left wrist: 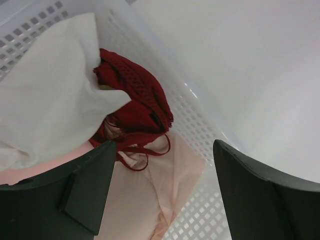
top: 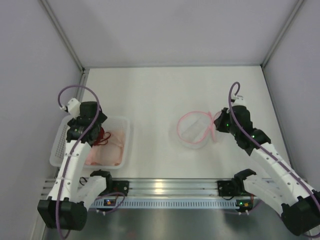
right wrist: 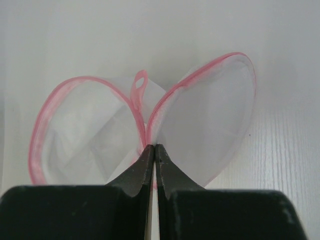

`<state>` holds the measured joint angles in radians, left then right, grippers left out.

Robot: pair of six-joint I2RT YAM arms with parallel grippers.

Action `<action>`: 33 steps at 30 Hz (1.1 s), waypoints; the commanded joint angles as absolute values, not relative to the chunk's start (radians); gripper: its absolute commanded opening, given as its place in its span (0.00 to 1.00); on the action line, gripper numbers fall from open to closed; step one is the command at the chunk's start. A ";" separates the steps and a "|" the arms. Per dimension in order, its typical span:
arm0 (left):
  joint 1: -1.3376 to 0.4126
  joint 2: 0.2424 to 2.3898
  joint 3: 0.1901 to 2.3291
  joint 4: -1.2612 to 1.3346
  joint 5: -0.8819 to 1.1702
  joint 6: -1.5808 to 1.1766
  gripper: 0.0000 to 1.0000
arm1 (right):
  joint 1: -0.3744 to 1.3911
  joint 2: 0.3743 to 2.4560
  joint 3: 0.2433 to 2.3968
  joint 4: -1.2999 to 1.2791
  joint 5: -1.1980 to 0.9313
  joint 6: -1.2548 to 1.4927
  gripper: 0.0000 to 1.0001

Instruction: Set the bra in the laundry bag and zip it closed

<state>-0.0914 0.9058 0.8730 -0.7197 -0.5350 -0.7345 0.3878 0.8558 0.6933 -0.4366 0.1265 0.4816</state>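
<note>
Nothing done yet. The bra lies in the basket at the worktop's near-left edge, partly under white cloth. The left pincer hovers just above, jaws apart, empty. Farther, right of centre, the laundry bag is spread open and unzipped. The right pincer is clamped on its pink rim where the halves meet.

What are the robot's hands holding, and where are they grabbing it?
The right jaws pinch the laundry bag by its pink rim, where the halves meet. The left jaws are open over the basket, holding nothing.
</note>
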 commanded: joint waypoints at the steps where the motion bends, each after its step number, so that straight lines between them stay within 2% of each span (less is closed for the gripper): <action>1: -0.008 0.939 0.853 -0.732 -0.512 -0.758 0.84 | 0.374 0.857 0.690 -0.338 0.098 0.465 0.00; 5: 0.023 0.989 0.859 -0.727 -0.528 -0.790 0.82 | 0.374 0.885 0.704 -0.313 0.063 0.451 0.00; 10: 0.028 0.956 0.926 -0.779 -0.555 -0.795 0.82 | 0.373 0.930 0.712 -0.287 0.017 0.448 0.00; 17: 0.029 0.900 0.969 -0.943 -0.699 -0.925 0.87 | 0.373 0.946 0.723 -0.270 -0.025 0.449 0.00; 18: 0.031 0.900 0.966 -0.953 -0.713 -0.958 0.98 | 0.374 0.943 0.715 -0.264 -0.025 0.449 0.00; 28: 0.064 1.005 1.054 -0.966 -0.772 -0.891 0.98 | 0.373 0.965 0.723 -0.275 -0.046 0.445 0.00; 33: 0.066 1.009 0.987 -0.943 -0.775 -0.852 0.98 | 0.371 0.968 0.719 -0.268 -0.051 0.451 0.00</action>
<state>0.0586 1.0103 1.0096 -0.9497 -0.7490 -0.8970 0.3832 0.9661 0.6930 -0.3206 -0.0368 0.4549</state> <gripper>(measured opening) 0.982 0.008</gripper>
